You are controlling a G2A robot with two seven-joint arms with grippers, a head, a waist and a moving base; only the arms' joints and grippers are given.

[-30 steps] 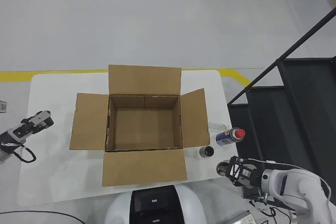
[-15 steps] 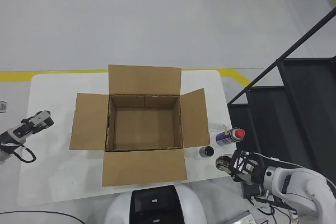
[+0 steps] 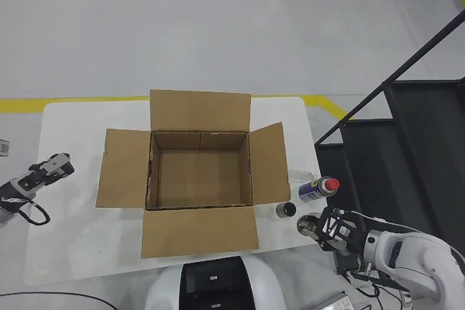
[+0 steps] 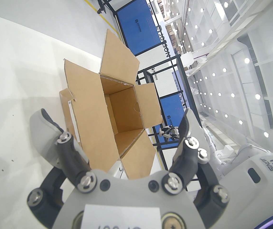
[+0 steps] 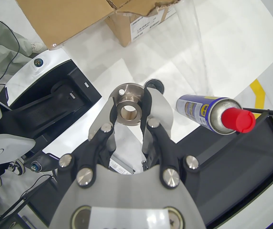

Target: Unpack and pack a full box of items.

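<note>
One box [image 3: 200, 109], one spray can [image 3: 318, 187], one jar [image 3: 285, 209], one flange [image 5: 128, 109].

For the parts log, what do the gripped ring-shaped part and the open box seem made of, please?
The silvery flanged ring is probably metal, brushed finish: dull sheen. The open brown box is matte corrugated cardboard: fluted edges show.

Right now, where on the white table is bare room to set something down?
Bare: the white table's left strip beside the brown cardboard box, and its near-left corner. Crowded: right edge, with blue red-capped spray can and small black-topped cylinder.
</note>
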